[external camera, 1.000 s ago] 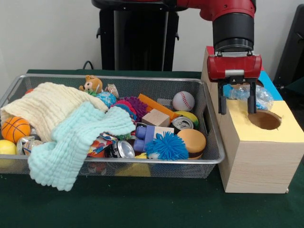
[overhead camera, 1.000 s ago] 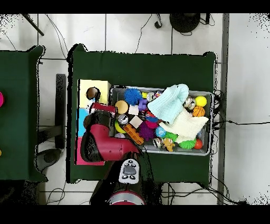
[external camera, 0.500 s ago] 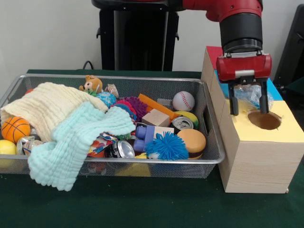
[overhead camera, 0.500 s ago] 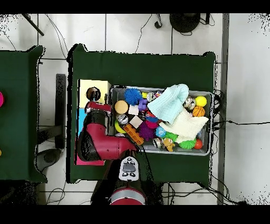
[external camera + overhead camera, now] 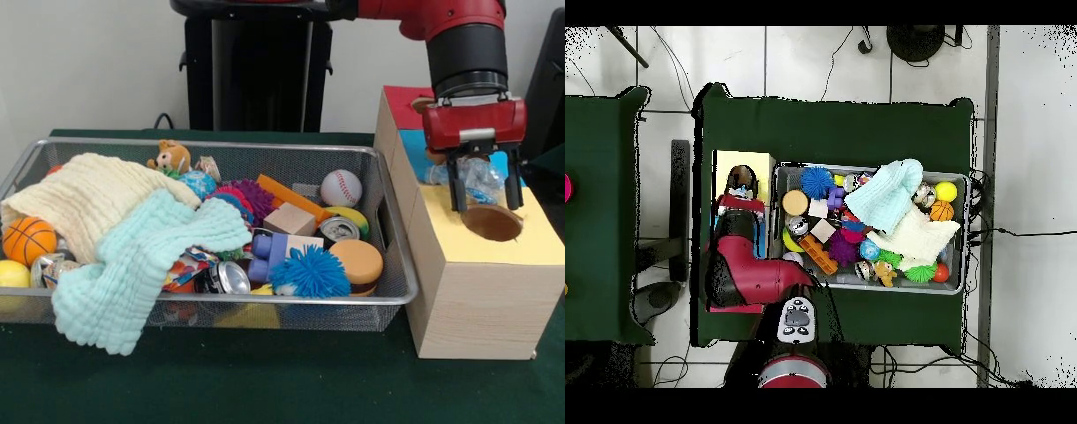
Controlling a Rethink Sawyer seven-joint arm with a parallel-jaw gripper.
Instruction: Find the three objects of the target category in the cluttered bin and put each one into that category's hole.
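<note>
A crumpled clear plastic bottle with a blue tint point(image 5: 477, 177) sits behind the two open black fingers of the red robot gripper point(image 5: 483, 205), at the right of the front view. Directly in front of it, touching or nearly touching the fingertips, lies the dark round hole point(image 5: 492, 223) in the yellow top of the pale wooden sorting box point(image 5: 481, 300). The bottle appears to lie on the box just behind the hole, and the open gripper holds nothing. To the left, the wire mesh bin point(image 5: 265, 305) holds balls, cans, cloths and toys.
</note>
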